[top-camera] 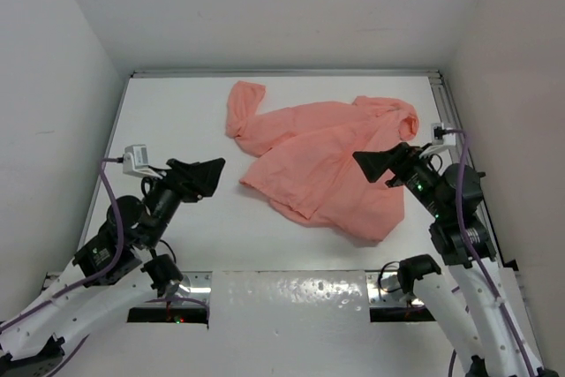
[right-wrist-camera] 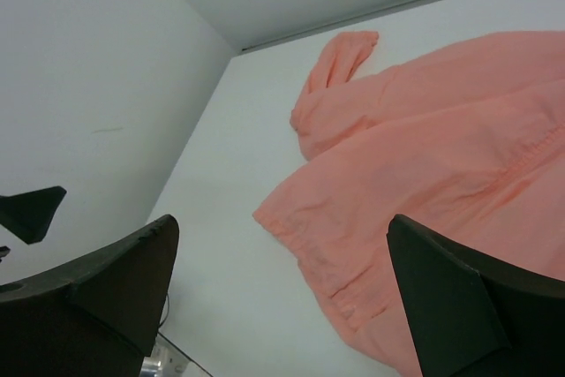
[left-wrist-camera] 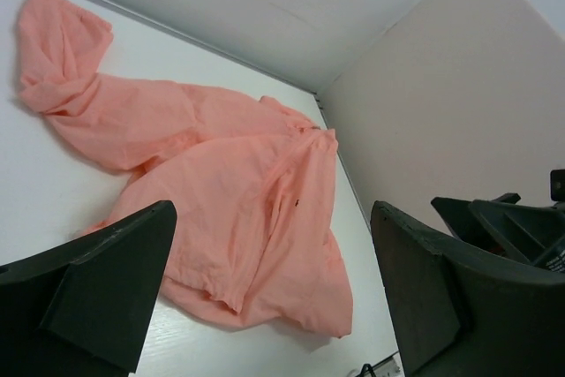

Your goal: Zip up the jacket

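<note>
Nearest me, two arms rise from the table's (top-camera: 177,112) near edge. The left gripper (top-camera: 210,176) hangs over bare tabletop, well short of the cloth, its fingers spread wide and holding nothing. The right gripper (top-camera: 369,163) is just as wide open and empty, poised over the garment's right side, I'd guess to pick a hold. Beyond them lies the one jacket (top-camera: 327,161), rumpled right of centre, with one sleeve thrown toward the far left. I can't pick out its zipper, so it probably needs spreading first.
</note>
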### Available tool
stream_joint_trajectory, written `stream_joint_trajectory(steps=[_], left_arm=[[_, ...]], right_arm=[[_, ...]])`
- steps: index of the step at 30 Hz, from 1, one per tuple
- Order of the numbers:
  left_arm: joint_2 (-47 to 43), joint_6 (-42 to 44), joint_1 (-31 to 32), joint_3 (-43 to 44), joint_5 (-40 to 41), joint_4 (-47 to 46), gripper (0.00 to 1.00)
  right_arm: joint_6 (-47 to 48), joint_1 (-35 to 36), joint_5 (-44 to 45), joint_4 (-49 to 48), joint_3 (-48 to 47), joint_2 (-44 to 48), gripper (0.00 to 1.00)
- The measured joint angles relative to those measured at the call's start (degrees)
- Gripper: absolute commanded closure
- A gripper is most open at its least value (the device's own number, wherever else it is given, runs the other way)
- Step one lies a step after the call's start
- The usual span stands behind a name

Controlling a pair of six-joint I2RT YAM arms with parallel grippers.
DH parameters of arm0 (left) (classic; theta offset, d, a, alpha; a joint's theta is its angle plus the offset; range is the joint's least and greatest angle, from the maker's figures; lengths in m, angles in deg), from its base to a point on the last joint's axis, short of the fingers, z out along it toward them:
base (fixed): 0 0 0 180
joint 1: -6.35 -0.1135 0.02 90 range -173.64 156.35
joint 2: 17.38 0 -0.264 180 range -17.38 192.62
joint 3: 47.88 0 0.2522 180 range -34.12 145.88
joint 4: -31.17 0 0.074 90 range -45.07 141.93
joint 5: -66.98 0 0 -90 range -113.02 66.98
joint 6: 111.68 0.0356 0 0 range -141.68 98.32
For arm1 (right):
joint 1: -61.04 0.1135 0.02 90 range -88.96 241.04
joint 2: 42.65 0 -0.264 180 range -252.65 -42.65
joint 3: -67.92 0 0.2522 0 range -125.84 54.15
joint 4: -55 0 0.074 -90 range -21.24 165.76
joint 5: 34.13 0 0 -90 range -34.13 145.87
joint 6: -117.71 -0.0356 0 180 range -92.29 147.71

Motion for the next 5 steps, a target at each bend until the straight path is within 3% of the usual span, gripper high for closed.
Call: stream_joint_trajectory(steps=[5], left_arm=[[0.6, 0.0, 0.0, 0.0, -0.1, -0.2, 0.09]], right_arm=[[1.0, 0.0, 0.0, 1.7, -0.4, 0.7, 0.01]])
